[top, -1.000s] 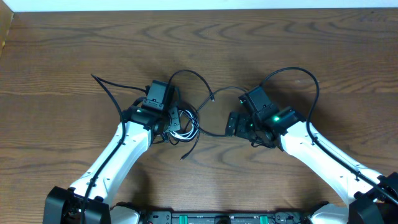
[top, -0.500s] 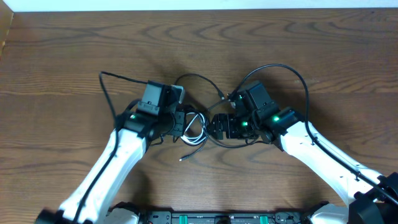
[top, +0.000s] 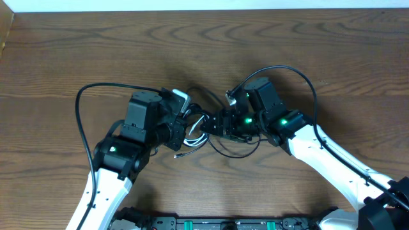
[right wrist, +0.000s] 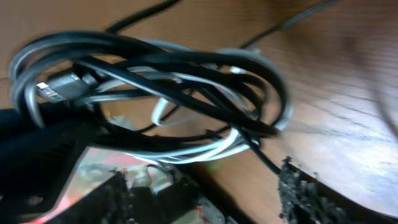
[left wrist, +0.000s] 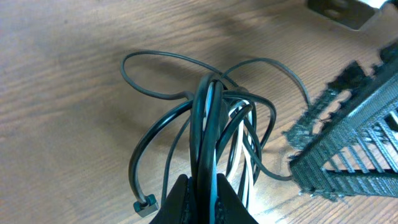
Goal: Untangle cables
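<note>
Left jaws tight on the cables (left wrist: 208, 124)

The surface (top: 57, 57) is dark brown wood with pronounced wavy grain across its full visible area. A white strip (top: 204, 5) borders the far edge. Lighting is even; shadows on the wood are soft.

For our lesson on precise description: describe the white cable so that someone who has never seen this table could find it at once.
On the brown wooden table, look at the middle, where the left gripper and the right gripper meet at a tangle of thin cables. Threaded through that tangle is the white cable, the only pale strand among black ones.
</note>
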Tool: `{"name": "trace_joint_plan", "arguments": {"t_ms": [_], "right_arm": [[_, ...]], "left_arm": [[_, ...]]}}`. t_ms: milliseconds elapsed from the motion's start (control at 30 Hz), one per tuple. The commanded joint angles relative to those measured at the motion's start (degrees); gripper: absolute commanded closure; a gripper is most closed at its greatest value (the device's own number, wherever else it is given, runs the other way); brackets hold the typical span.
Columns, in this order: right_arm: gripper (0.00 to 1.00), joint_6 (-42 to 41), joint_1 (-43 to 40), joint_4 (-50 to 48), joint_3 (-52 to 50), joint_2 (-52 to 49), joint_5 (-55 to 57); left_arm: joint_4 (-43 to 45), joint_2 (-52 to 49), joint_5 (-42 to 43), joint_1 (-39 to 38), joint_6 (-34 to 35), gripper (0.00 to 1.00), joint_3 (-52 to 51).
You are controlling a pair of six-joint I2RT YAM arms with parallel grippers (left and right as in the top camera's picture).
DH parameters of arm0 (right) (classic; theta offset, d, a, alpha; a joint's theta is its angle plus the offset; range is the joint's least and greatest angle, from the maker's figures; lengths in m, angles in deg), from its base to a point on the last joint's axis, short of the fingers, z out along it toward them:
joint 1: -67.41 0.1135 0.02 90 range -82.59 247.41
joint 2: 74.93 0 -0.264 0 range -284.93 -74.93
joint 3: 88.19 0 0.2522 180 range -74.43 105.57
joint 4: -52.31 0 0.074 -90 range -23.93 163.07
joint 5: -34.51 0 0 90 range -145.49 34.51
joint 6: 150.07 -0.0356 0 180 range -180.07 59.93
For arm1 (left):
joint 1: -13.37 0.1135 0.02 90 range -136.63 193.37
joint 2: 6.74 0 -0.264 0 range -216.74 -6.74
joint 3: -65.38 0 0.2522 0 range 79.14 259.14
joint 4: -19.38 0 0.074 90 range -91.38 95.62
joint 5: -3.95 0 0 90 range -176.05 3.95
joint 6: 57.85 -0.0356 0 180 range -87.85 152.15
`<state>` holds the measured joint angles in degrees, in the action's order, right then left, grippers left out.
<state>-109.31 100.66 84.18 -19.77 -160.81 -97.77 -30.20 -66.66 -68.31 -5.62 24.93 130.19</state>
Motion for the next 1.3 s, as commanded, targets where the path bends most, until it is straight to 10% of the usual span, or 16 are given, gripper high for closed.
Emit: {"name": "trace_joint_plan", "arguments": {"t_ms": [0, 467, 933, 1267], "right_arm": [[0.23, -4.59, 0.15, -1.09, -0.09, -0.52, -3.48], [0.11, -11.21, 2.58, -7.04, -0.09, -0.55, 13.51], [0.24, -10.4, 6.95, 9.86, -0.09, -0.61, 43.56], [0.07, 9.97, 3.26, 7.65, -0.02, -0.46, 24.83]], "left_arm": [[0.13, 2.47, 1.14, 0.09, -2.19, 0.93, 0.72], [3.56, 12.31, 12.5, 0.09, 2.21, 0.93, 0.72], [4.17, 28.61, 11.19, 0.09, 4.11, 0.93, 0.72], [-2.78, 31.32, -1.77, 0.09, 9.99, 0.92, 0.7]]}}
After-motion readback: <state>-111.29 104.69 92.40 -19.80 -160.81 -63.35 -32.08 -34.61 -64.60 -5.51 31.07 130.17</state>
